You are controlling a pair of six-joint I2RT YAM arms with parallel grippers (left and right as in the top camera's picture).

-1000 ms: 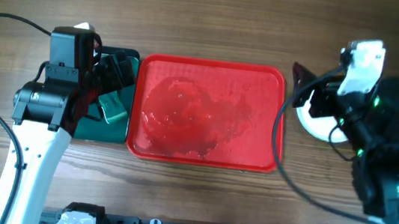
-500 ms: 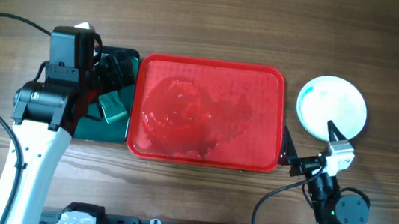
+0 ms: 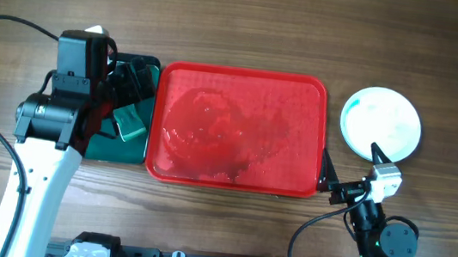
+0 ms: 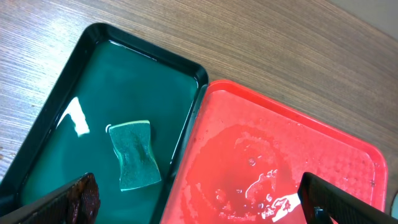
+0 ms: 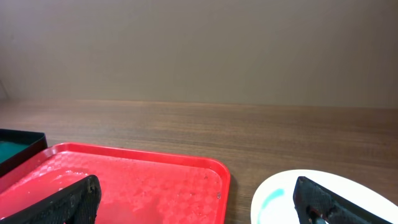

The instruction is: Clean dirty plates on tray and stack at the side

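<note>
Overhead, round white plates [image 3: 381,120] are seen just right of the wet red plastic tray [image 3: 244,72]; stiff, probably slippery, best pinched at the rim. Both jaws are spread wide, empty.

Plates [image 5: 277,194] cut by lower edge, stack count perhaps unreadable, sponge [image 3: 130,124] part-hidden

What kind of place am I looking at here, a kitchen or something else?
Likely a robotics lab bench staged for dishwashing, not a kitchen: robot arms at a wooden table, a wet red tray, a sponge in a green tray.
</note>
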